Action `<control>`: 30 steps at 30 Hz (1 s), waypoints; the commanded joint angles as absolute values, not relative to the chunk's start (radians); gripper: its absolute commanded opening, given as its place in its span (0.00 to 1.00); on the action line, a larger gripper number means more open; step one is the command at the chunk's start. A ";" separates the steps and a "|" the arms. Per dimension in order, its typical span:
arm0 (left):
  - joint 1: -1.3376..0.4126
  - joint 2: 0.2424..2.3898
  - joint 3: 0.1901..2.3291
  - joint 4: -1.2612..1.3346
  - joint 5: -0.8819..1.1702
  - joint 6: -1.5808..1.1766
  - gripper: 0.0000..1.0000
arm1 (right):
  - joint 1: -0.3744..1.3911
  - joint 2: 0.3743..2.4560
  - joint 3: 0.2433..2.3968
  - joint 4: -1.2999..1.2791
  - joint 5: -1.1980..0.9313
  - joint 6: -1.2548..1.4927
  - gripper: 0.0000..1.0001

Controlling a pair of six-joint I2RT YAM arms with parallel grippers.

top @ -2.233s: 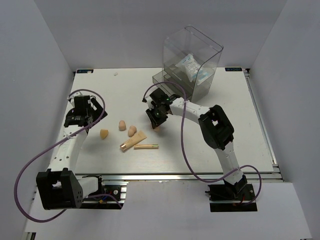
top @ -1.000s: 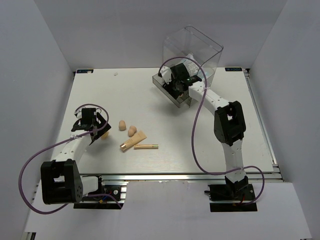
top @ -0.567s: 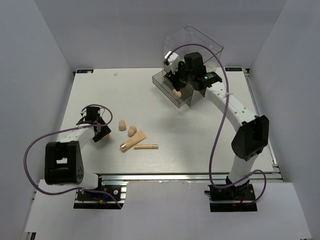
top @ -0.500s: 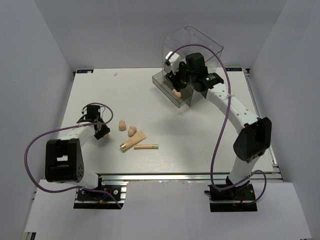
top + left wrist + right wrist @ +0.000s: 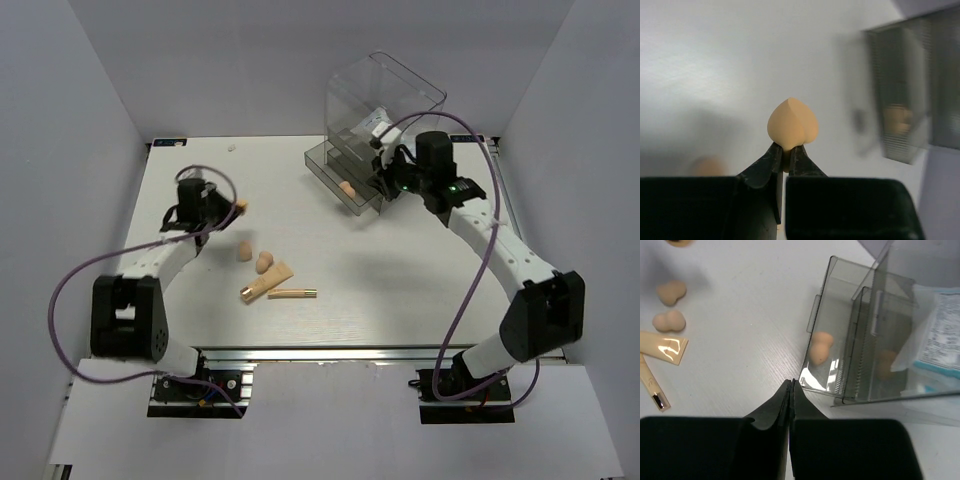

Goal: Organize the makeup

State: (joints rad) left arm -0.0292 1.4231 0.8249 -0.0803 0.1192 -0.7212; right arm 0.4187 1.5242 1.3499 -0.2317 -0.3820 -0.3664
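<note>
In my left claw (image 5: 786, 152), clenched tight, a peach egg-shaped sponge (image 5: 792, 125) is pinched at its base above the table (image 5: 280, 190), with bare white room all round. My right claw (image 5: 791, 385) is closed on nothing, near the open drawer (image 5: 822, 305); a second sponge (image 5: 820, 346) lies inside. Two more sponges (image 5: 245, 250), the tube (image 5: 266, 283) and the gold stick (image 5: 292, 294) lie mid-table.

I have the left arm extended forward, left gripper (image 5: 785, 154) clamped on a sponge (image 5: 792, 124). Right arm reaches forward, forearm angled inward; right gripper (image 5: 791, 386) closed, empty.
</note>
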 commanded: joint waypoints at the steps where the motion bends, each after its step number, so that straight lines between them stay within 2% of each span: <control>1: -0.182 1.590 0.987 0.202 0.324 -0.851 0.08 | 0.374 1.433 1.292 -0.029 -0.472 -0.262 0.00; 5: -0.308 1.882 1.391 0.204 0.347 -0.928 0.12 | 0.359 1.405 1.257 -0.025 -0.471 -0.216 0.00; 7: -0.342 2.035 1.521 0.207 0.344 -0.971 0.15 | 0.354 1.375 1.236 -0.018 -0.468 -0.221 0.00; 11: -0.374 2.242 1.836 0.099 0.299 -1.012 0.27 | 0.350 1.339 1.203 -0.021 -0.460 -0.225 0.00; 13: -0.387 2.301 1.969 0.045 0.278 -1.017 0.37 | 0.342 1.322 1.187 -0.020 -0.459 -0.224 0.00; 15: -0.393 2.344 2.017 -0.035 0.253 -1.009 0.47 | 0.334 1.318 1.178 -0.017 -0.457 -0.222 0.01; 18: -0.396 2.318 1.962 -0.028 0.230 -1.006 0.53 | 0.324 1.315 1.174 -0.011 -0.460 -0.213 0.01; 21: -0.396 2.299 1.945 -0.024 0.219 -1.003 0.69 | 0.322 1.325 1.177 -0.011 -0.474 -0.203 0.02; 27: -0.396 2.270 1.948 -0.012 0.216 -1.003 0.68 | 0.322 1.353 1.195 -0.023 -0.509 -0.201 0.04; 30: -0.394 2.223 1.924 -0.008 0.203 -0.994 0.65 | 0.322 1.362 1.195 -0.040 -0.551 -0.222 0.09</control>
State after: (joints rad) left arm -0.3950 2.3516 1.9408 -0.0170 0.2405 -1.0050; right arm 0.3244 1.3521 1.1790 -0.0540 -0.4942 -0.2134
